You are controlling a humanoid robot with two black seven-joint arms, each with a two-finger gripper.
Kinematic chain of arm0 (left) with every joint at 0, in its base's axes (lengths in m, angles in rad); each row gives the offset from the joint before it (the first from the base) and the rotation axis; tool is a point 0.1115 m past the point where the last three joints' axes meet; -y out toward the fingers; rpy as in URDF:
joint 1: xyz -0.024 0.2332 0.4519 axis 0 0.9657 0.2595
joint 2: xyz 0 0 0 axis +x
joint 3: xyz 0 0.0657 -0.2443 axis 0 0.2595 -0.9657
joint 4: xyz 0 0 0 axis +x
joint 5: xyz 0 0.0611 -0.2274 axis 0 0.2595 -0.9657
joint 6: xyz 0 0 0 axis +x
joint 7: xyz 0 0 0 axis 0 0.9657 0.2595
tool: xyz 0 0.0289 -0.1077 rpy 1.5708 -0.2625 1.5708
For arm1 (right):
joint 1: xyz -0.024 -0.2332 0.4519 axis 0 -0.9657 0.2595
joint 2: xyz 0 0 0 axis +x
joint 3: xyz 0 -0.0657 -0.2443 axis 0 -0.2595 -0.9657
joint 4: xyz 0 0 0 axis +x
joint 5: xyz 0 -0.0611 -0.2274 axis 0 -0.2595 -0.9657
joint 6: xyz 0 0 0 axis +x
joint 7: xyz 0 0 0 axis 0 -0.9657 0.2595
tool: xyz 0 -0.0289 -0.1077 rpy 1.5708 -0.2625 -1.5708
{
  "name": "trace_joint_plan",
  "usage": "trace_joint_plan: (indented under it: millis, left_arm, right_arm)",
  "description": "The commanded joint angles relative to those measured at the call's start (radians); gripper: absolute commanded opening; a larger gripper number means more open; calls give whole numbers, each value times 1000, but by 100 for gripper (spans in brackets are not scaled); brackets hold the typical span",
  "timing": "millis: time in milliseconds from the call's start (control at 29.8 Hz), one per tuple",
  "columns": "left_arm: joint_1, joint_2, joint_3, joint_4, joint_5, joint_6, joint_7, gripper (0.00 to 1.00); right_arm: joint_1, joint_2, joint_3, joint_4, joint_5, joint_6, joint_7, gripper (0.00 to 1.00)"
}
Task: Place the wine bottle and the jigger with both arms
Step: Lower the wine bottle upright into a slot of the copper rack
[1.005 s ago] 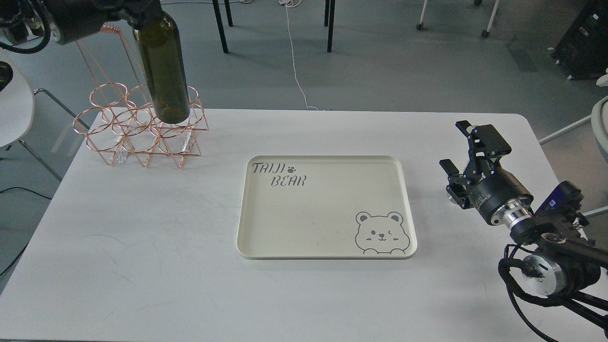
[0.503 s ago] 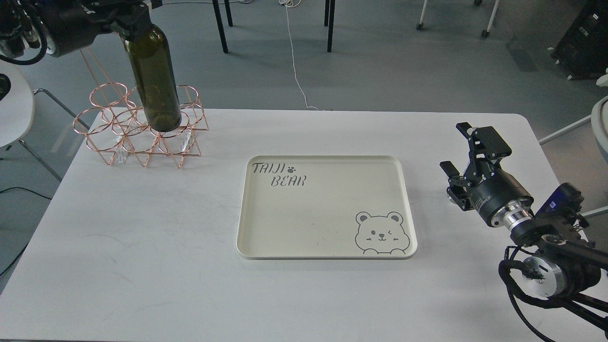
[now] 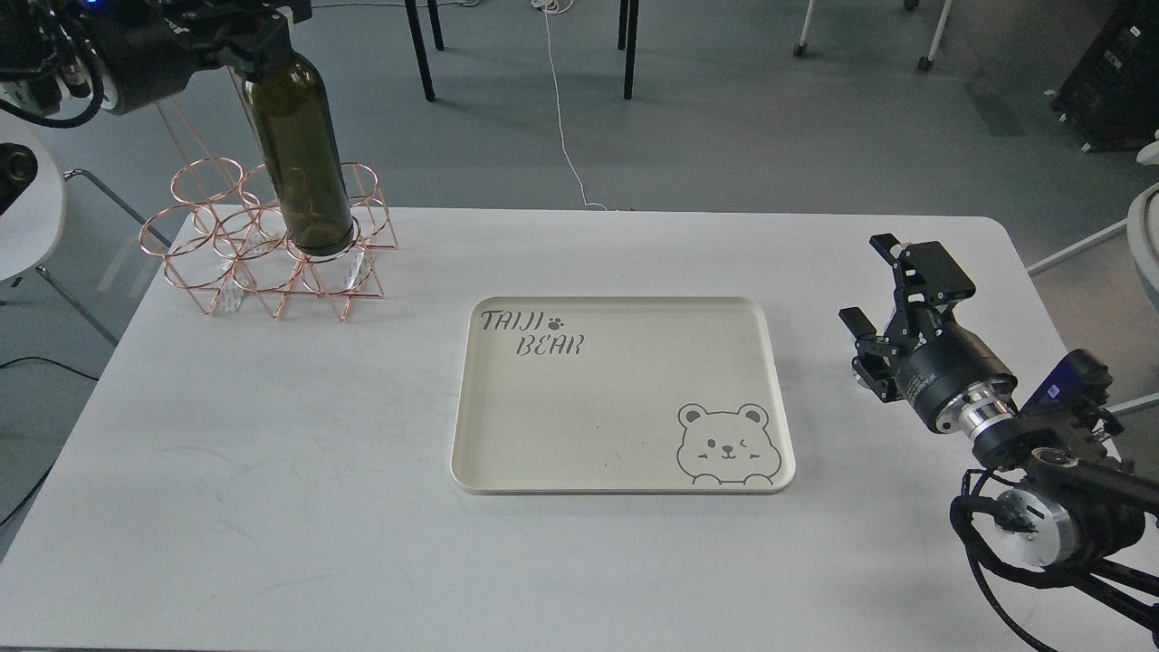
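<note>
The dark green wine bottle point(image 3: 303, 163) stands nearly upright at the back left. Its base is just over a ring of the copper wire rack point(image 3: 204, 244). My left gripper point(image 3: 269, 41) is shut on the top of the bottle, and the neck is hidden behind it. My right gripper point(image 3: 883, 285) is open and empty well above the table at the right, to the right of the tray. The jigger does not show clearly. A small pale bit point(image 3: 857, 378) peeks out at the lower left of the right gripper, and I cannot tell what it is.
A cream tray point(image 3: 616, 407) with a bear drawing and "TAIJI BEAR" lies in the middle of the white table point(image 3: 272, 471). Chair legs and a white cable are on the floor beyond the table's far edge.
The left gripper has lowered the bottle and shifted it slightly left, so its base has come down closer to a ring of the rack. The right arm has barely moved.
</note>
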Motion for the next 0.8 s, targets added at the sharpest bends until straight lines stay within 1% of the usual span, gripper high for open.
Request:
trace_joint_plan:
  millis: [0, 201, 469, 771]
  left_arm:
    - [25, -2, -1, 4, 0, 16, 0, 11]
    - [65, -2, -7, 4, -3, 26, 0, 11]
    - [112, -3, -13, 11, -4, 59, 0, 12]
    - [152, -58, -13, 56, -4, 84, 0, 13]
  right_arm:
    - [0, -1, 2, 0, 0, 0, 0, 99]
    - [0, -1, 2, 1, 0, 0, 0, 99]
    - [0, -1, 2, 1, 0, 0, 0, 99]
    - [-3, 1, 2, 1, 0, -2, 0, 99]
